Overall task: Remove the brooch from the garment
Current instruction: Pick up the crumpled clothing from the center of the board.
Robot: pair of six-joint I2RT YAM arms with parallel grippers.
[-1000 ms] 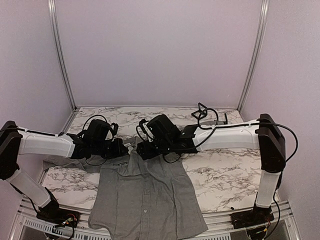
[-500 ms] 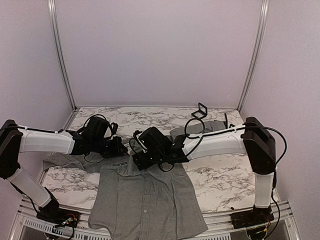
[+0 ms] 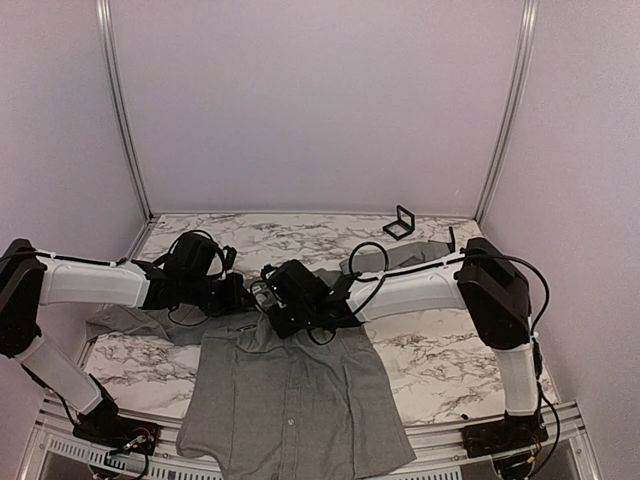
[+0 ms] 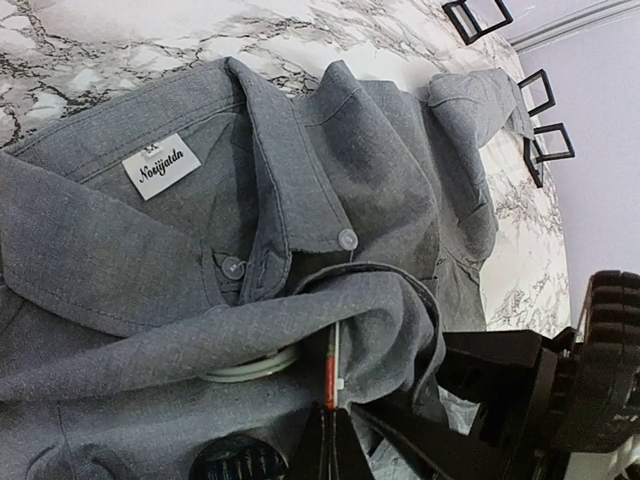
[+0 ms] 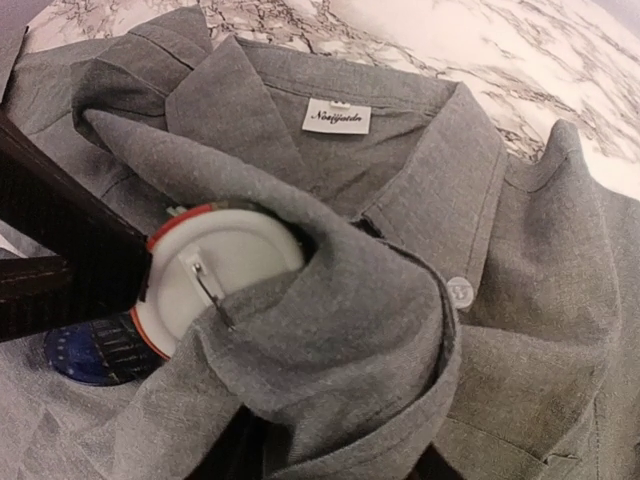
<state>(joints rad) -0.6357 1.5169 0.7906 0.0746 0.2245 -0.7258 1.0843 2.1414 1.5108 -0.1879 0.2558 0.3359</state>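
Observation:
The grey garment (image 3: 290, 390) lies flat on the marble table, collar towards the far side. The brooch (image 5: 215, 270) is a round badge with a white back and a red rim, standing on edge by the collar, its pin stuck through a raised fold of cloth. My left gripper (image 4: 335, 445) is shut on the brooch's red rim (image 4: 330, 370). In the top view it (image 3: 243, 298) sits just left of the collar. My right gripper (image 5: 330, 460) is closing on the fold that drapes over the brooch, and the cloth hides most of its fingers. It (image 3: 268, 300) meets the left gripper at the collar.
A dark blue round disc (image 5: 90, 350) lies on the shirt just below the brooch. The sleeves spread to the left (image 3: 120, 322) and to the far right (image 3: 400, 255). A black bracket (image 3: 402, 222) stands at the back of the table (image 3: 450, 350).
My right arm has swung left to the collar, and its jaws have narrowed onto the cloth fold. The left gripper has stayed shut in place.

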